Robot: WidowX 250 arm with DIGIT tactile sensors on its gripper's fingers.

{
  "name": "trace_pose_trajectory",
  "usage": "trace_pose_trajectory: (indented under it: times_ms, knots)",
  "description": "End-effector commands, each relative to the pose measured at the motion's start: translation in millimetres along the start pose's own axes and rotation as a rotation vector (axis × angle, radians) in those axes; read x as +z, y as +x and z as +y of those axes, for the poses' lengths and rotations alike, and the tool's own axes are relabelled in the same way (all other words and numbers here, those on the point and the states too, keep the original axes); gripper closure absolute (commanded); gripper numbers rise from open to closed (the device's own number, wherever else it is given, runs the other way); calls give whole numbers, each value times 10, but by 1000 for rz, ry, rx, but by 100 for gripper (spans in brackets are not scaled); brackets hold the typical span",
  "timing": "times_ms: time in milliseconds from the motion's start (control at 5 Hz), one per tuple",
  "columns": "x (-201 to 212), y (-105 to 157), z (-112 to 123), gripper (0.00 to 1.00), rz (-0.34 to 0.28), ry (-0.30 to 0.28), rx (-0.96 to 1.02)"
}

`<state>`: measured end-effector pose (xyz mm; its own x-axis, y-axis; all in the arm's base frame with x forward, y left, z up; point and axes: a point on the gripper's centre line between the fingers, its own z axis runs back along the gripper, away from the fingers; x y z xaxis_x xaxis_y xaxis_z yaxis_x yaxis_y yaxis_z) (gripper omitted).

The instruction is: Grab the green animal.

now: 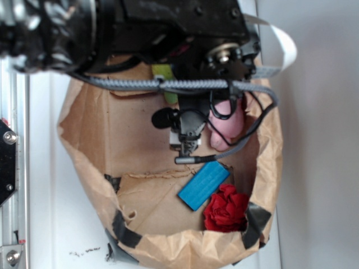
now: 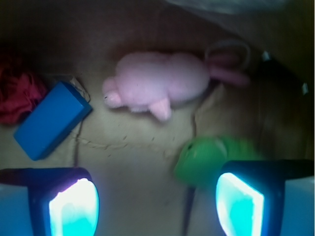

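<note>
- Inside the paper bag [image 1: 95, 140], the gripper [image 2: 156, 201] hangs with jaws spread wide, holding nothing.
- The green animal [image 2: 209, 157] lies just ahead of its right finger [image 2: 239, 204], near the pink plush [image 2: 157, 81].

No text, labels, brand names, numbers or signs can be read on any object or surface shown in either camera view.
</note>
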<state>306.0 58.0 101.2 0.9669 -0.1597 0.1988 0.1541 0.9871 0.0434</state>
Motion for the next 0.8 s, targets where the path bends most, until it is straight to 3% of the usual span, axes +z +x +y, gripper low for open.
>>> trace_pose_trajectory:
  times_ms: [0,200,400,600]
  knots:
    - [121,-27,-147,0,-19,46,-469]
    - [198,-124,-180,0,106,67,-635]
    - [243,-142,-105,0,84,71,-655]
    - [169,-136,-104,0,103,111,-685]
